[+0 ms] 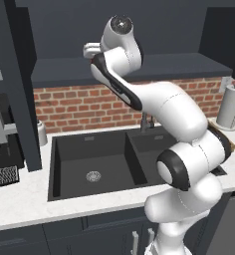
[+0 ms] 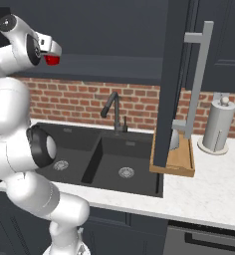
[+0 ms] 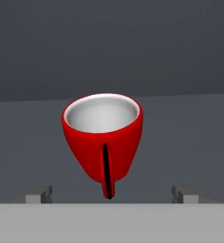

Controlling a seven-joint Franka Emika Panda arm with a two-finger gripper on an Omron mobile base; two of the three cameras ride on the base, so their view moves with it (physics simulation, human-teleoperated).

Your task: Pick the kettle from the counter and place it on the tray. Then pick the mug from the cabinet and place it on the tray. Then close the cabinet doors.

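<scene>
Gripper (image 3: pixel 111 193) spread before the mug (image 3: pixel 102 135)
Light, rigid, likely slick (handle faces us); pinch across its body.

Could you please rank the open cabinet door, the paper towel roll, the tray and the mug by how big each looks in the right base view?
1. cabinet door, though it stands nearest the camera
2. paper towel roll and tray: too alike, tray partly hidden
3. mug, a small red patch by the gripper
</scene>
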